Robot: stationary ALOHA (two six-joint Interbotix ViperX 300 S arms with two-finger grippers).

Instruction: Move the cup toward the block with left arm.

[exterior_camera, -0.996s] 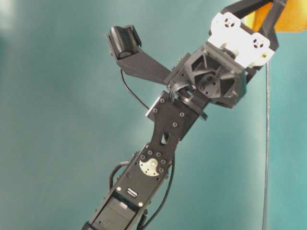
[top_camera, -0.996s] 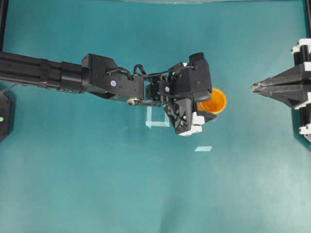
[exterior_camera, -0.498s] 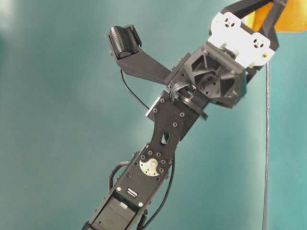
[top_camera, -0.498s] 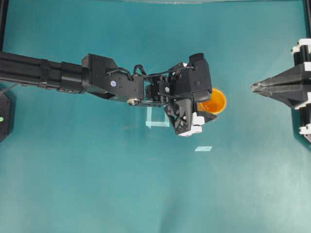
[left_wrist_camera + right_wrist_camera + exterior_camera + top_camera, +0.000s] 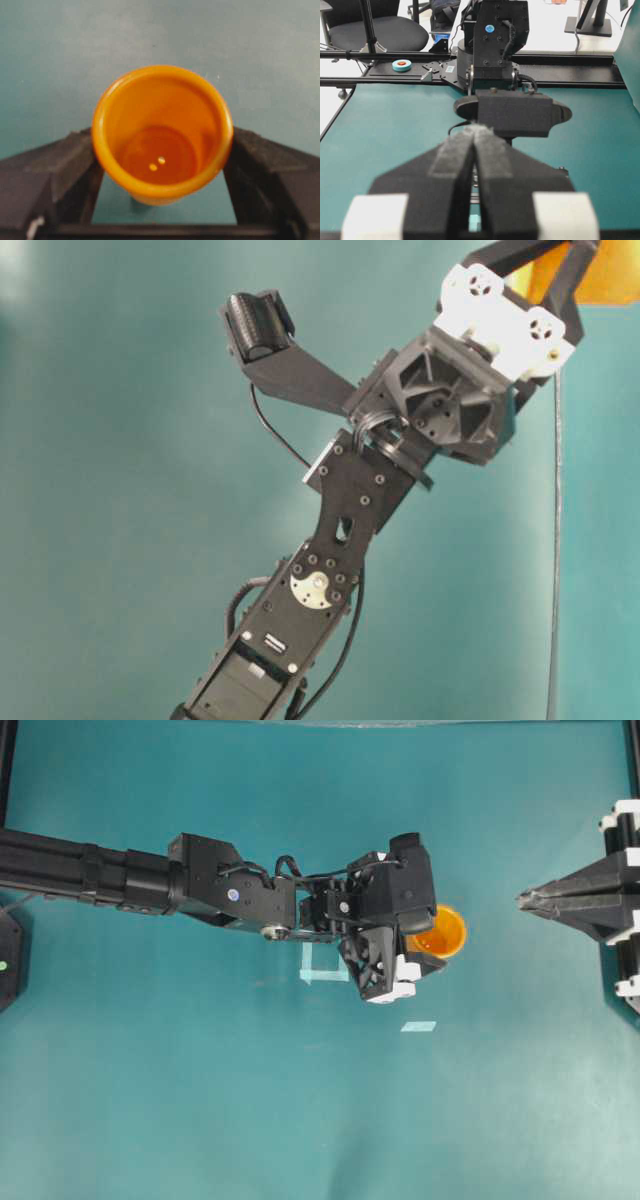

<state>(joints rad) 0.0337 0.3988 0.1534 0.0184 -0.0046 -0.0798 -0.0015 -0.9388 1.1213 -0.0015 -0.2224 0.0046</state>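
Cup (image 5: 162, 135): pinched between left gripper (image 5: 162, 165) fingers (image 5: 55, 170); right gripper (image 5: 525, 900) fingers pressed together; step: hold; block unseen; next: locate block, slide over worktop (image 5: 200, 1100).

Teal table (image 5: 200, 1100) – matte, plain surface, fills the overhead view. On it: an L-shaped strip of pale tape (image 5: 322, 967) near the centre, partly under the arm, and a small pale tape patch (image 5: 418, 1026) below-right of it, apart. Orange-yellow cup (image 5: 441, 931) is held above the surface, mouth up – right of the L-tape. Wrist view: cup base above bare teal.
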